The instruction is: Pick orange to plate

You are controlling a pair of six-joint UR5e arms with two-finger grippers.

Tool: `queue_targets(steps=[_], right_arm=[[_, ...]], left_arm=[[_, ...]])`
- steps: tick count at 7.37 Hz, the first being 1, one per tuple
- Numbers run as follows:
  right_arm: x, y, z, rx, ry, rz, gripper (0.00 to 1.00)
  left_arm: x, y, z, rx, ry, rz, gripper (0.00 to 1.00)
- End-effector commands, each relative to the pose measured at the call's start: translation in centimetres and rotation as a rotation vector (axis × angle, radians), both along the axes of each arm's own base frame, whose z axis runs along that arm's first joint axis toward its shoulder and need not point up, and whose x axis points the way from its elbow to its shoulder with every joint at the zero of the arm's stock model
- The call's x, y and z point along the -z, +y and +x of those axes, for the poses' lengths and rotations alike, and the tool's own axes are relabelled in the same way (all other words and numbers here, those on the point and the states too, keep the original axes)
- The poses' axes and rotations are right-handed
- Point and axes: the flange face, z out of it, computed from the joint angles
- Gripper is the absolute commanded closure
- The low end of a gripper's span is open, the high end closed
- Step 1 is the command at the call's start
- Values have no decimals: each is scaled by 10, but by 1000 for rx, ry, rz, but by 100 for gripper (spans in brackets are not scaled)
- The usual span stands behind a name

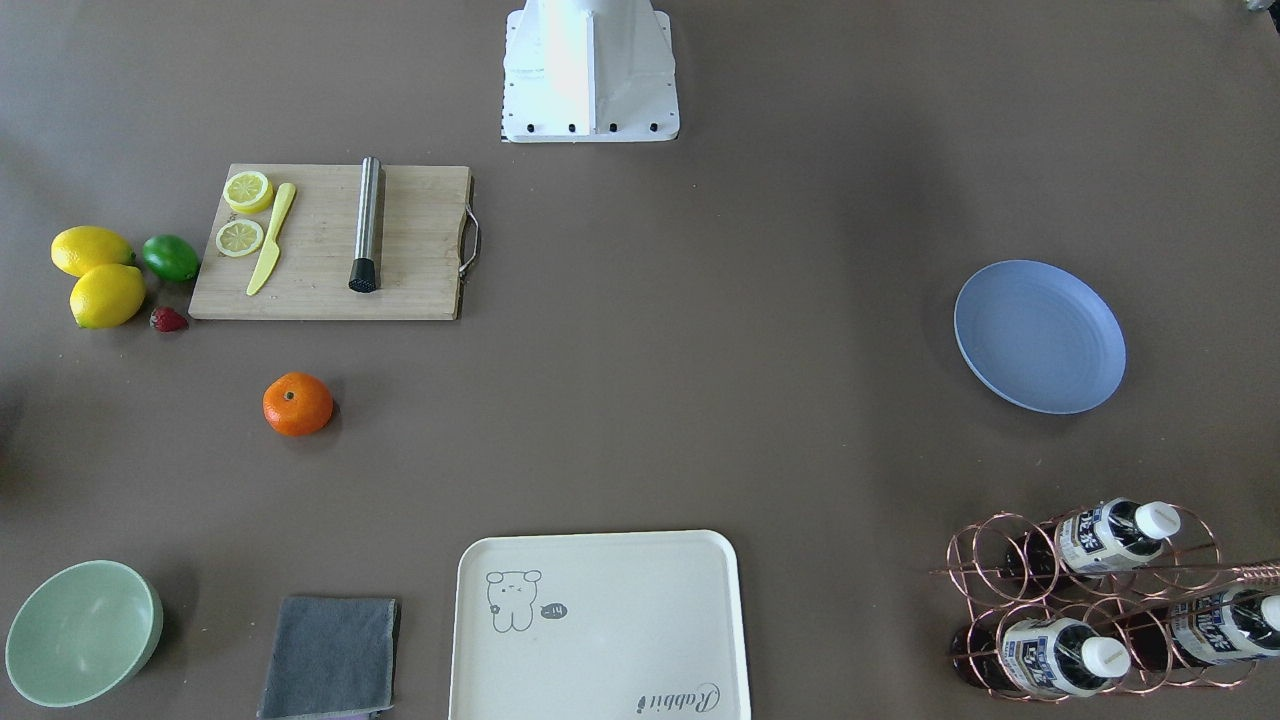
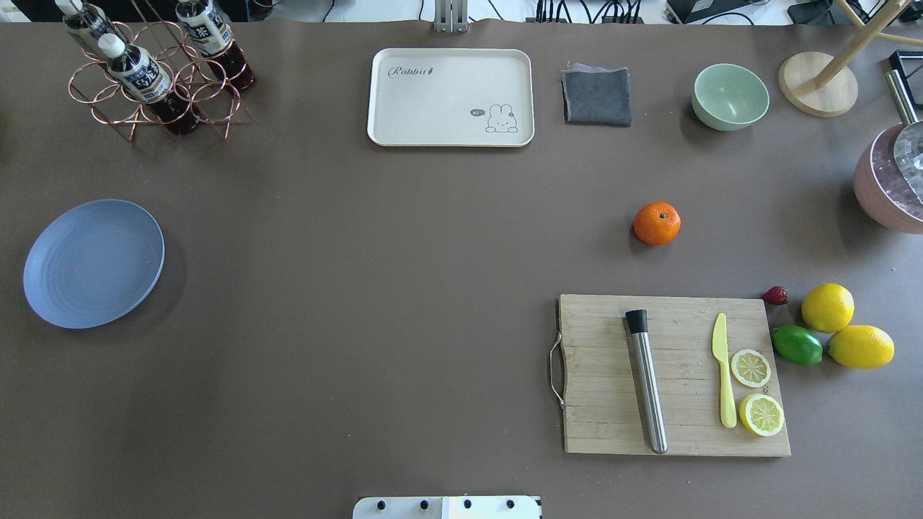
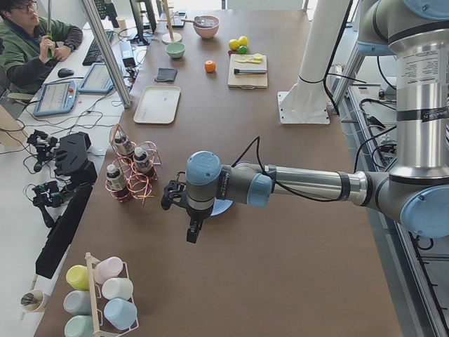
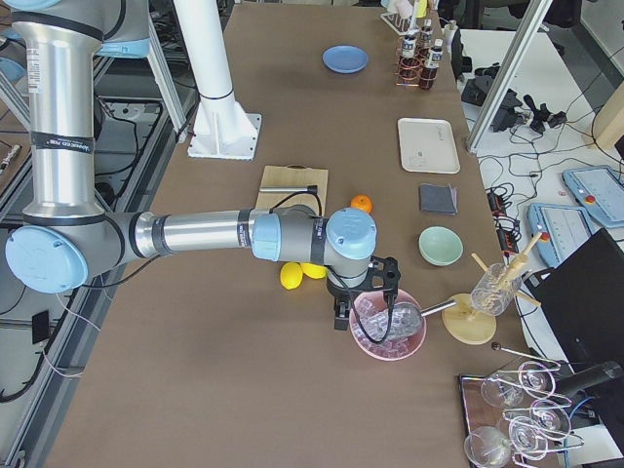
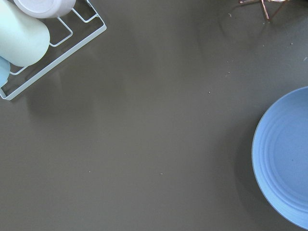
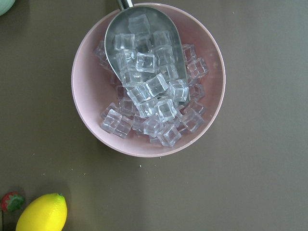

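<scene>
The orange [image 2: 657, 223] sits alone on the brown table on my right side, just beyond the cutting board; it also shows as the orange [image 1: 297, 404]. The light-blue plate [image 2: 94, 263] lies bare at the far left, and its rim fills the right edge of the left wrist view as the plate [image 5: 284, 159]. My left gripper [image 3: 191, 233] hangs over the table beside the plate; I cannot tell whether it is open. My right gripper [image 4: 340, 320] hovers over a pink bowl of ice, well away from the orange; its state cannot be told either.
A wooden cutting board [image 2: 674, 375] carries a steel muddler, a yellow knife and lemon slices. Lemons [image 2: 828, 307], a lime and a strawberry lie to its right. A cream tray [image 2: 451, 97], grey cloth, green bowl [image 2: 730, 96], bottle rack [image 2: 155, 68] and ice bowl [image 6: 148, 79] line the far side.
</scene>
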Motion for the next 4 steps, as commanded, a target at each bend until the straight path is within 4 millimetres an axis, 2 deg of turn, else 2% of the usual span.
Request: queue_targets(steps=[1, 4], right_arm=[[2, -3, -1, 2, 0, 3, 0], [2, -5, -4, 9, 3, 20, 0]], left_arm=[[-1, 1, 0, 3, 1, -6, 2], [-3, 0, 0, -1, -2, -5, 2]])
